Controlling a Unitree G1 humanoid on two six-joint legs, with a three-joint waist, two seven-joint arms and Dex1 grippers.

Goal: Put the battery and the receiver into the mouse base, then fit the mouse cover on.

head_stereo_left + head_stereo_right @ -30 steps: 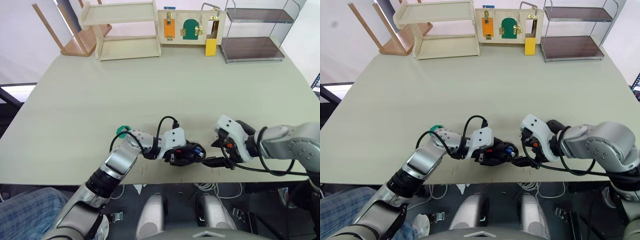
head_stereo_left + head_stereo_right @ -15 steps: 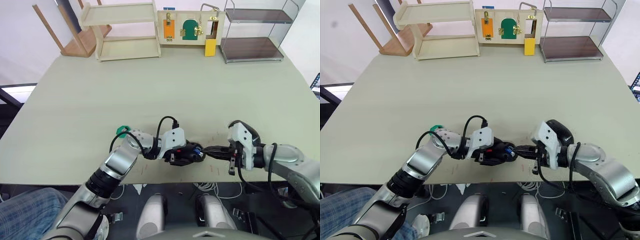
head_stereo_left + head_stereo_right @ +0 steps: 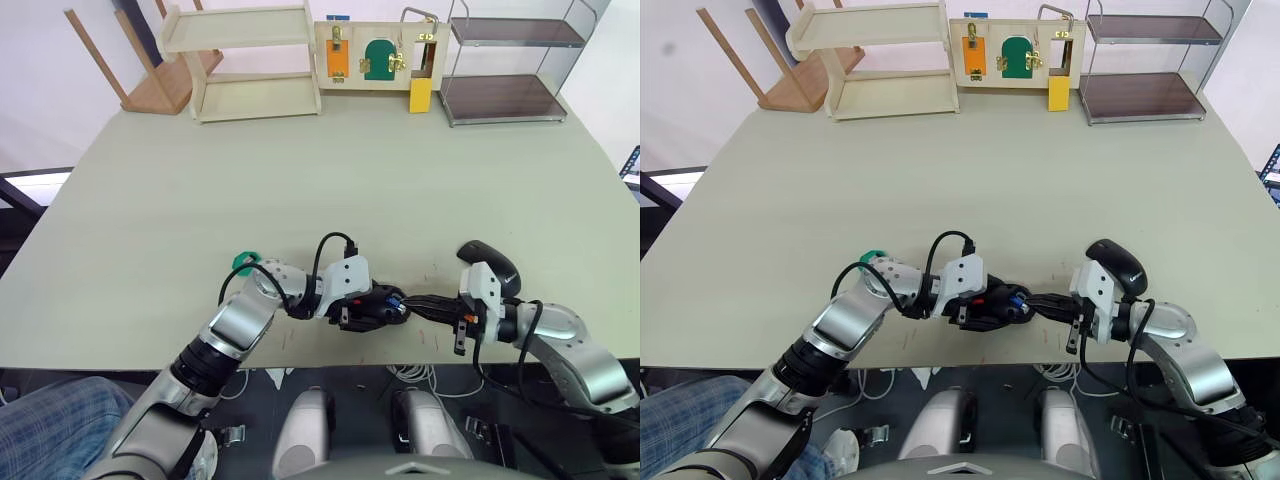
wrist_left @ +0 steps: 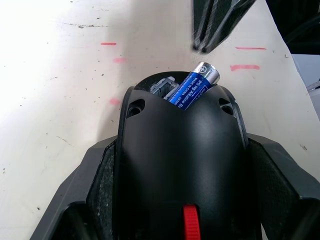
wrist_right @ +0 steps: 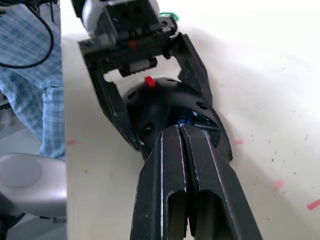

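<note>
clamping mouse base (image 4: 182, 165) w/ left gripper (image 3: 372, 306) | right gripper (image 5: 182, 131) pinched closed, nudging tilted battery (image 4: 192, 88) | risk: off-angle push pops it out

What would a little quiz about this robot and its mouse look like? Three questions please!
1. True or false: the battery lies flat in the base.
2. What grips the base: A) left gripper B) right gripper C) a hand?
3. Where is the cover?

Key:
1. False: one end sticks up out of the compartment.
2. A.
3. On the table, beside the right arm.
</note>
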